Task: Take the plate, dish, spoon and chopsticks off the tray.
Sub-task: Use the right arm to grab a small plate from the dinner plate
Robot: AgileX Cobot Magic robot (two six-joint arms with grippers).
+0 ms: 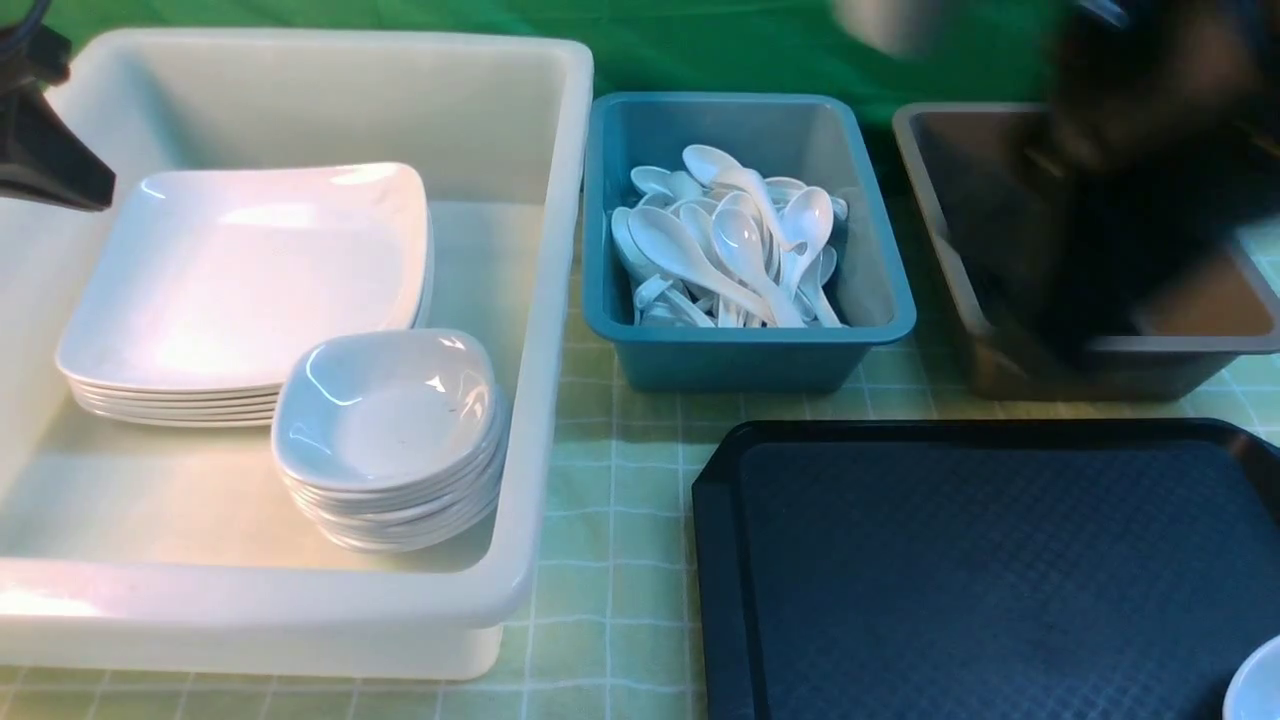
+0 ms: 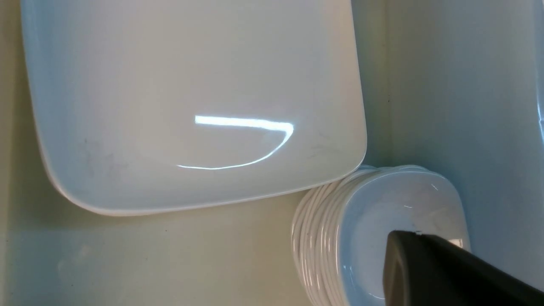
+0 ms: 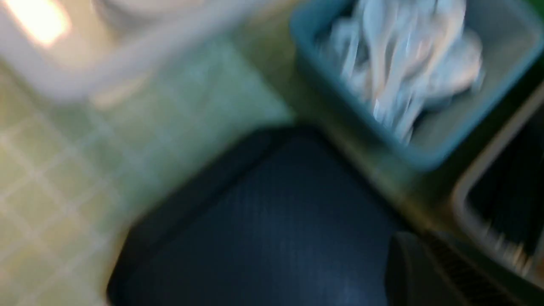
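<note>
The black tray lies at the front right, bare apart from a small white dish cut off at the picture's bottom right corner. It also shows in the right wrist view. The top plate lies on a stack in the white tub; it also shows in the left wrist view. Several white spoons fill the teal tub. The chopsticks are hidden. My left gripper hovers over the tub's far left; one finger shows, empty. My right arm is a dark blur over the brown tub.
The white tub also holds a stack of small dishes touching the plate stack. The teal tub and the brown tub stand behind the tray. A green checked cloth covers the table.
</note>
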